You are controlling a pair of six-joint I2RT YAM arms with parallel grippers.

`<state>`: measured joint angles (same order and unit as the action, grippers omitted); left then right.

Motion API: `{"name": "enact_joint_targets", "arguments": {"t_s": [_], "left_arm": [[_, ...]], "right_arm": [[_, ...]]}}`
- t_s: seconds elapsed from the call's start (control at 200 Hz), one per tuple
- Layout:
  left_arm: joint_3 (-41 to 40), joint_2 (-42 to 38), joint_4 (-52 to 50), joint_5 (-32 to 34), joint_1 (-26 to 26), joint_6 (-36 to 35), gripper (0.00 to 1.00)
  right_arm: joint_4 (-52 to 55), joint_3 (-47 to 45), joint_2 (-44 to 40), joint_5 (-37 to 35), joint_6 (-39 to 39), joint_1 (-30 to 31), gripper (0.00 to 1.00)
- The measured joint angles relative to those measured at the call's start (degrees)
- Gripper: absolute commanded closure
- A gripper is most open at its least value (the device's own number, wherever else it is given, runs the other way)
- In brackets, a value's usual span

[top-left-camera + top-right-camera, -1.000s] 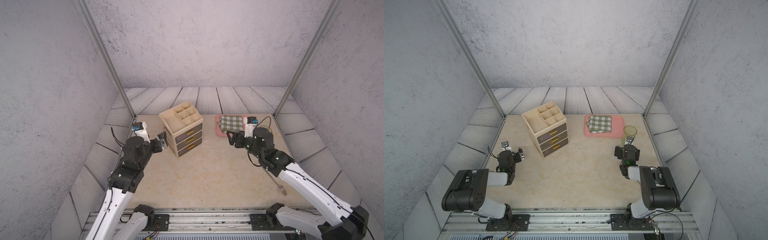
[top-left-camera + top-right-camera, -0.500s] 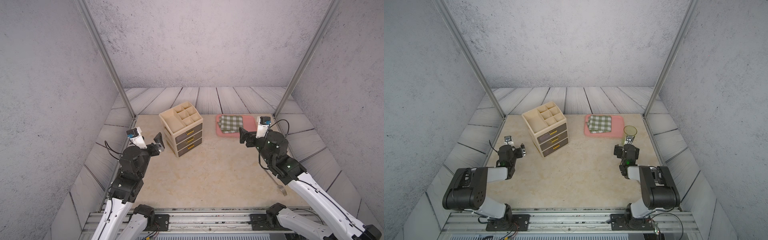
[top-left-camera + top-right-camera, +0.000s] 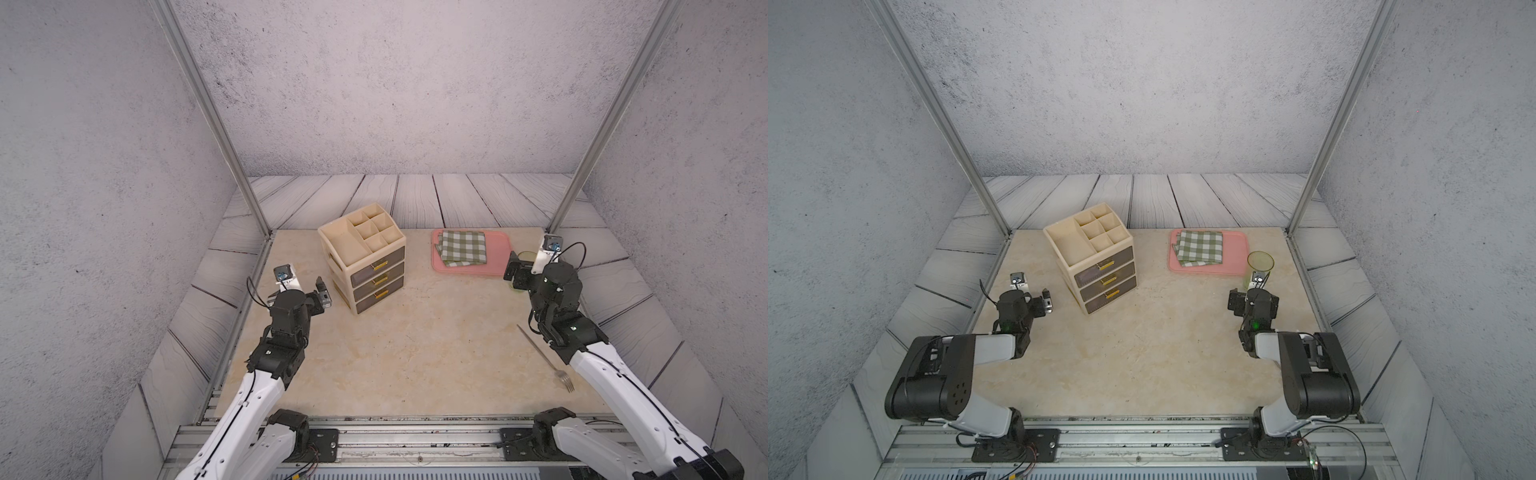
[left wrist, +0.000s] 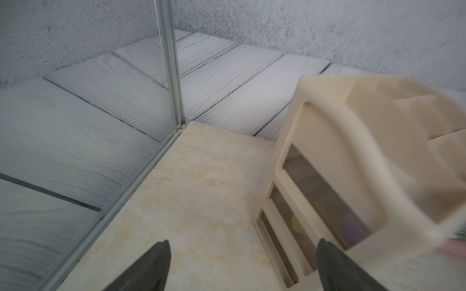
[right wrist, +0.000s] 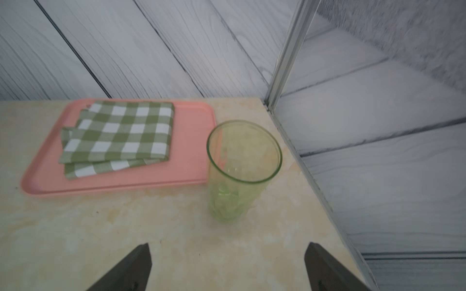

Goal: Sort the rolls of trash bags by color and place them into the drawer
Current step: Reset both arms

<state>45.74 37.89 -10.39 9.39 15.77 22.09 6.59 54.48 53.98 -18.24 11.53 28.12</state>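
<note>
Left gripper [image 4: 242, 241] and right gripper [image 5: 228, 244] wider than before, both empty.

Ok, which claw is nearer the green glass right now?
Right. The right claw is just short of the green glass, open and pointed at it. The left claw is across the table, beside the drawer unit.

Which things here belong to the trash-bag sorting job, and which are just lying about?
Job: drawer unit, all three drawers shut; coloured rolls, dimly visible through its smoky drawer sides.
Lying about: pink tray; checked cloth on it; green glass beside the tray; fork.
</note>
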Motion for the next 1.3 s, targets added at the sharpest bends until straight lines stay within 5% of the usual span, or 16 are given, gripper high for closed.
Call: {"name": "enact_joint_targets", "arguments": {"t_s": [0.21,0.565,1.081,1.301], "left_arm": [[-10.6,7.9,9.5,9.3,-1.1,-3.6,0.04],[-21.8,25.0,24.7,14.4,-10.9,-7.7,0.04],[-27.0,48.9,61.6,4.0,-16.9,-14.1,0.04],[-23.4,49.9,59.9,0.2,-16.9,-15.9,0.04]], "right_arm": [[-8.1,-6.9,1.4,-6.0,-4.3,-11.2,0.01],[-20.3,-19.8,20.3,-5.7,-6.1,-20.2,0.01],[-45.0,-28.7,32.9,4.3,-5.8,-26.5,0.01],[-47.8,-28.7,33.0,4.9,-6.1,-26.1,0.01]]}}
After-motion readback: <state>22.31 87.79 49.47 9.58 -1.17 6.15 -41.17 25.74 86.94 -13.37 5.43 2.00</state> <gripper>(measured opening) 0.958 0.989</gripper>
